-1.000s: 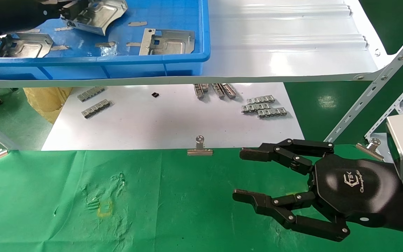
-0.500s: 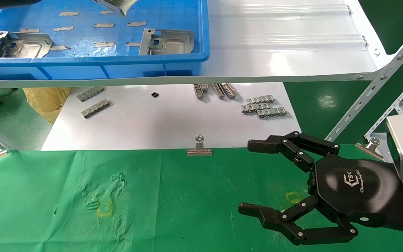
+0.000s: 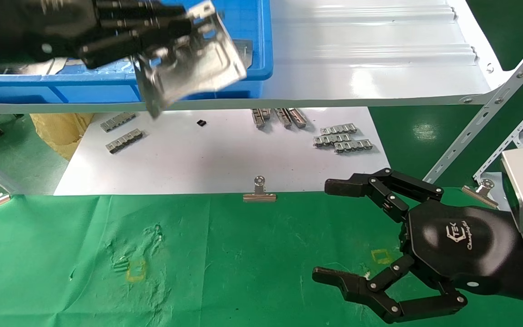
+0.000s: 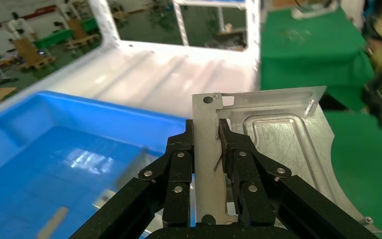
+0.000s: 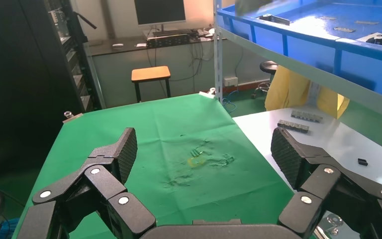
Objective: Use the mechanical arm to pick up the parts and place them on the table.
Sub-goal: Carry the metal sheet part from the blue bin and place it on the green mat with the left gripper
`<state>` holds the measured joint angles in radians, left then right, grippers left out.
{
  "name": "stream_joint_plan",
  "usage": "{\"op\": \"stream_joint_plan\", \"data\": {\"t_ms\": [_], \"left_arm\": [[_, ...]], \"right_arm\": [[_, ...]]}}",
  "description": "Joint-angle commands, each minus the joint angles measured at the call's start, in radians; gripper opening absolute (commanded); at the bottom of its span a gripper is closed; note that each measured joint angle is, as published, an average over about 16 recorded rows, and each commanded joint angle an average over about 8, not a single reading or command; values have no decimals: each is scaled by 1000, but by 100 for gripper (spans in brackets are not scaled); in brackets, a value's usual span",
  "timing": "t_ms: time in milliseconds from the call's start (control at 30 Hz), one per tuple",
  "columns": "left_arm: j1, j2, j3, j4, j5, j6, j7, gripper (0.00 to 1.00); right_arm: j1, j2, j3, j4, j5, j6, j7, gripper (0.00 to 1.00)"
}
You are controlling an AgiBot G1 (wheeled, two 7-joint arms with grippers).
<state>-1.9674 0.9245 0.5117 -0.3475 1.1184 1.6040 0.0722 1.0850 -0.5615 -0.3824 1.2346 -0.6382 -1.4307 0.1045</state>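
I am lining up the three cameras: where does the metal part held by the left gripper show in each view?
Head view: the part hangs tilted at upper left, pinched by the left gripper, before the blue bin.
Left wrist view: it fills the centre, clamped between the fingers.
Right wrist view: cannot tell.
Shared landmark: the blue bin.

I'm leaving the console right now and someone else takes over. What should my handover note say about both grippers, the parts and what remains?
Left gripper: shut on a part, gripping its folded bracket edge; the part is lifted above the front rim of the blue bin.
Right gripper: open, holding nothing, over the green table.
Other parts: at least one part remains in the bin, mostly hidden behind the left arm.
Done: one part picked up.
Left: bring it down onto the green table and release, then fetch the rest. No part lies on the table yet.
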Motion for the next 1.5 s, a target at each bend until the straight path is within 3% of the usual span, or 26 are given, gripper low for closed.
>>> {"op": "stream_joint_plan", "data": {"t_ms": [33,233,467,767,1300,1333,1500], "left_arm": [[36,-19,11,-66,-29,7,2,0],[166,-148,120,-333,-153,0,17,0],[225,-244,286,-459,-86,-12,193,0],[251,-246,419,-350,-6,-20,382,0],[271,-179,548,-111,-40,-26,630,1],[268,-173,552,-92,-39,-27,641,8],[260,-137,562,4,-45,-38,683,70]], "right_arm": [[0,0,0,0,0,0,0,100],[0,0,0,0,0,0,0,100],[0,0,0,0,0,0,0,100],[0,0,0,0,0,0,0,100],[0,0,0,0,0,0,0,100],[0,0,0,0,0,0,0,100],[0,0,0,0,0,0,0,100]]}}
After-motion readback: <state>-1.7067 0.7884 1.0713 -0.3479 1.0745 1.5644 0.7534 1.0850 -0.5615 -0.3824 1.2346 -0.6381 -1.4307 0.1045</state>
